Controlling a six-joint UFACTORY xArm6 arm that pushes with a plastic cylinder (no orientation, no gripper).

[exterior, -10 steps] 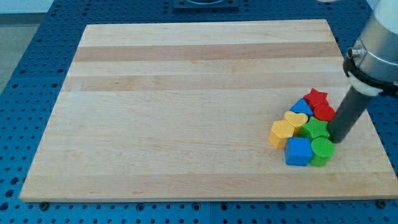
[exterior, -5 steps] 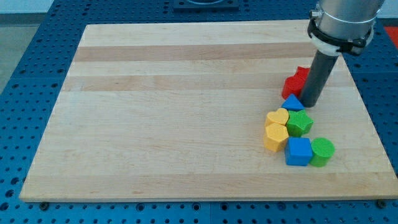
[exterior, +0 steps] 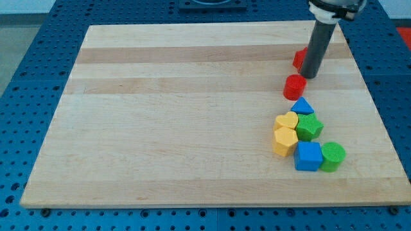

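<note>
My tip [exterior: 309, 76] rests on the wooden board [exterior: 192, 115] at the view's upper right. It touches a red block [exterior: 299, 59] that is partly hidden behind the rod, its shape unclear. A red cylinder [exterior: 295, 86] lies just below and left of the tip, a small gap apart. Lower down sits a cluster: a blue triangle [exterior: 302, 106], a yellow heart [exterior: 286, 120], a green star [exterior: 309, 127], a yellow hexagon [exterior: 284, 142], a blue cube [exterior: 308, 156] and a green cylinder [exterior: 332, 156].
The board lies on a blue perforated table [exterior: 38, 58]. The board's right edge [exterior: 379, 122] is close to the cluster and the rod.
The rod has travelled up the view from the cluster's right side, carrying both red blocks with it. The red cylinder now sits apart from the other red block.
</note>
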